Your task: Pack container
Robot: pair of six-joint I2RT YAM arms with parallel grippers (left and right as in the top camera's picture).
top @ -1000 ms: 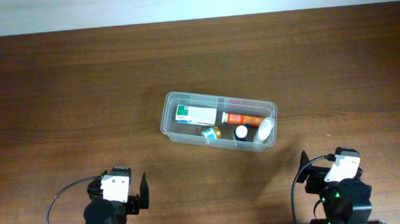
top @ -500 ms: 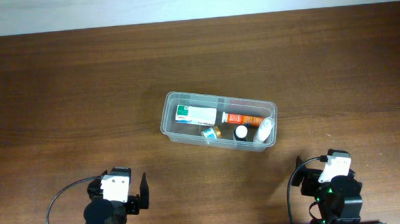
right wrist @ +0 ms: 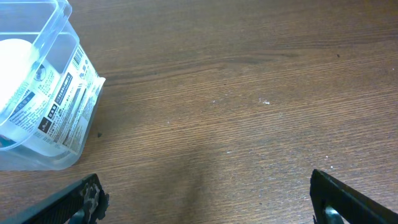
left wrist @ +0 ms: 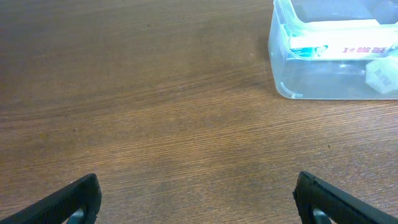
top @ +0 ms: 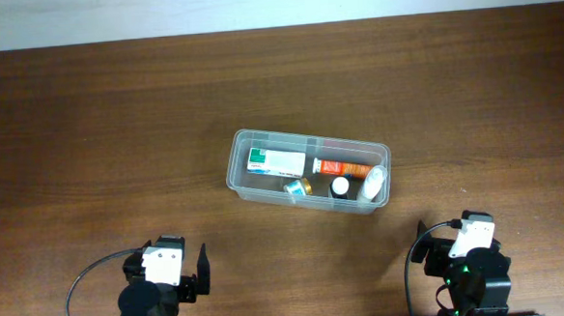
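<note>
The clear plastic container (top: 239,170) sits mid-table. Inside it lie a white-and-green box (top: 274,161), an orange-labelled bottle (top: 345,166), a small teal-capped bottle (top: 295,186), a dark bottle with a white cap (top: 340,186) and a white bottle (top: 374,182). The container also shows at the top right of the left wrist view (left wrist: 283,74) and at the left of the right wrist view (right wrist: 62,93). My left gripper (left wrist: 199,199) is open and empty over bare wood near the front edge. My right gripper (right wrist: 208,199) is open and empty too, front right of the container.
The dark wooden table (top: 116,118) runs to a pale wall strip at the back. Both arm bases stand at the front edge, left (top: 158,285) and right (top: 472,269).
The right arm drew back slightly to the left and toward the front edge between one second ago and half a second ago, then held still. The left arm and the container have not moved.
</note>
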